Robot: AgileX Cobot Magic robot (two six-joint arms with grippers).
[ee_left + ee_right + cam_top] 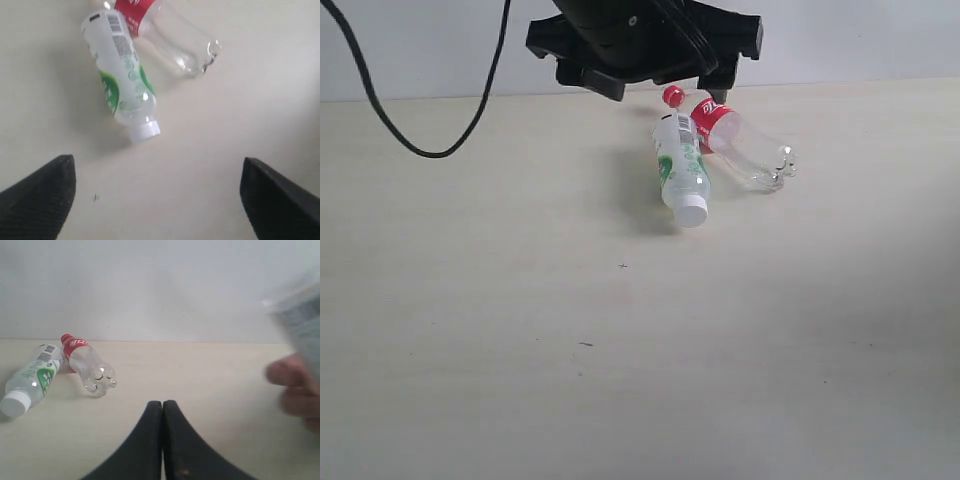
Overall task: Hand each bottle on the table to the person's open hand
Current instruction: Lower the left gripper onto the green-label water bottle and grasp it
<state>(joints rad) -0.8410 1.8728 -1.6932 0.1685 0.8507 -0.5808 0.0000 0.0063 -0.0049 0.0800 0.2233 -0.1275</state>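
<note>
Two bottles lie side by side on the pale table [520, 330]. The green-white bottle [680, 170] [122, 82] [30, 382] points its white cap toward the near side in the exterior view. The red-label bottle [740, 145] [170, 35] [87, 365] touches it near the red cap. My left gripper [650, 60] [160, 200] hangs open above the table beside them, with nothing between its fingers. My right gripper [163, 407] is shut and empty. The person's hand [295, 390] shows blurred at the edge of the right wrist view, with a blurred clear object [295, 315] just above it.
A black cable [380, 110] loops down over the far left of the table in the exterior view. A plain white wall [150, 285] stands behind the table's far edge. The other two bottles are not in view as such.
</note>
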